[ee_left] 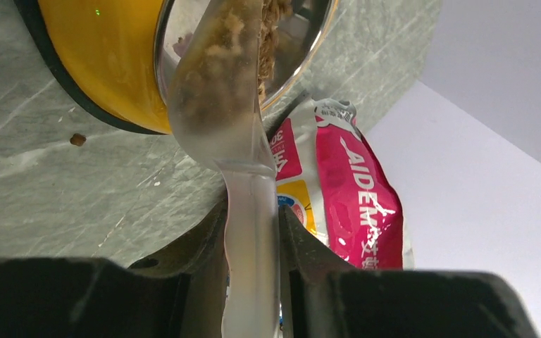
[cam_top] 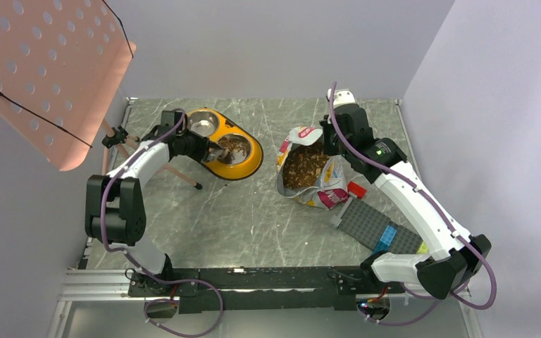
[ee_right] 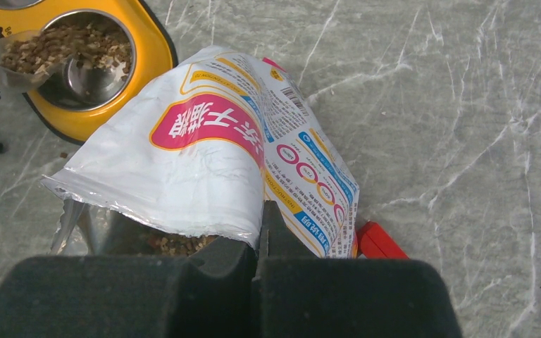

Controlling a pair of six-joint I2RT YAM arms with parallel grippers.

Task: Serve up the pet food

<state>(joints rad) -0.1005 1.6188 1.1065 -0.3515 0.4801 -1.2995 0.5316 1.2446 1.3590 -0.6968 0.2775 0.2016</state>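
Pet food (ee_left: 215,77) fills a clear plastic scoop (ee_left: 218,134) straight ahead of the left pincer (ee_left: 251,243), which is clamped on the scoop's handle. More of it lies in the steel cup (ee_left: 310,35) just past the scoop's tip, and the rest sits in the open bag (cam_top: 327,190) under the right pincer (cam_top: 327,141).

The scoop's long axis runs straight out from the left pincer, in line with its fingers. Its open end points into that cup, across the rim of the yellow bowl (cam_top: 253,165), and the load is not yet tipped out. The coming move, as I judge it, turns on that one line: food ahead of the pincer, cup ahead of the food, so a roll or dip of the wrist should empty it.

By far the nearer arm is the left. Well off to the side, the right pincer is closed on the top edge of the bag and holds its mouth up.

One stray piece (ee_left: 77,139) lies on the counter (ee_left: 56,197) beside the bowl, off to the left pincer's left in its wrist view. The bowl's second cup (cam_top: 203,123), farther from the bag, looks bare of food.
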